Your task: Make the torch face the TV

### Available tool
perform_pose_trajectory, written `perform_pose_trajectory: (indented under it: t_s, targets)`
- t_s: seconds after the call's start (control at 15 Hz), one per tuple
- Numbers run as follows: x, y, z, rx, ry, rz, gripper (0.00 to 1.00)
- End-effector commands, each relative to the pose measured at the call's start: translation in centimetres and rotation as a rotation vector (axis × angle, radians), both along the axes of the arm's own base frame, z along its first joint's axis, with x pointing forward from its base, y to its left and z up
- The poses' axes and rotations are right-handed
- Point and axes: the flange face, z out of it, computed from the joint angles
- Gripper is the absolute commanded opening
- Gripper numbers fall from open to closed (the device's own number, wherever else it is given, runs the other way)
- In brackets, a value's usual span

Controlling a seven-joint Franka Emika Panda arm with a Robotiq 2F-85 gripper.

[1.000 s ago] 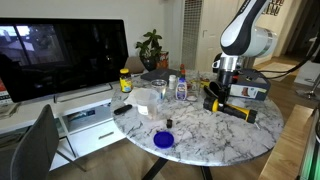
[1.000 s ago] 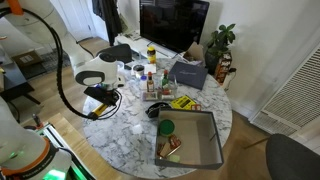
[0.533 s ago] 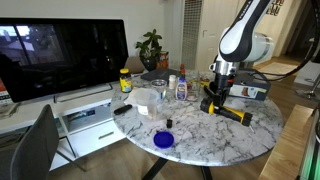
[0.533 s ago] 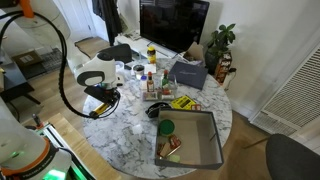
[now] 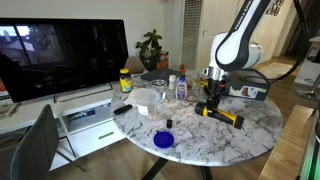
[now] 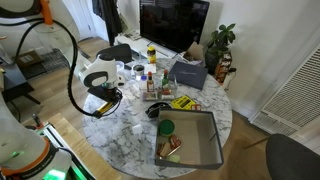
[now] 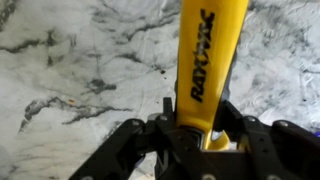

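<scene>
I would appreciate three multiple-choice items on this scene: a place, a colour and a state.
1. Where is the torch?
A. on the floor
B. over the marble table, at the end effector
C. on a chair
2. What colour is the torch's barrel?
A. red
B. blue
C. yellow
3. How is the end effector?
A. shut on the torch
B. open, clear of the torch
C. out of view
Answers: 1 B, the wrist view shows marble beneath it; 2 C, the wrist view shows it yellow; 3 A, its fingers press both sides of the barrel.
</scene>
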Motion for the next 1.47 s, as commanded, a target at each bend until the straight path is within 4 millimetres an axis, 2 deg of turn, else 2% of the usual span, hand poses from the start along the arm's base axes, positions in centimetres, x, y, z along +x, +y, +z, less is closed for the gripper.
perform_pose_trajectory:
  t_s: [0.0, 0.67, 1.2, 1.27, 1.33, 1.4]
  targets:
    - [1.1, 0.7, -1.2, -0.024, -0.017, -0.015, 0.24]
    - [2.3, 1.4, -3.6, -0.057, -0.032, 0.013, 0.24]
    - [2.3, 1.6, -3.7, -0.066, -0.029, 0.076, 0.24]
    - [2.3, 1.5, -3.8, -0.068, -0.021, 0.078, 0.74]
    - [2.3, 1.6, -3.8, -0.067, -0.016, 0.087, 0.75]
    - [2.2, 1.7, -3.7, -0.069, -0.018, 0.089, 0.8]
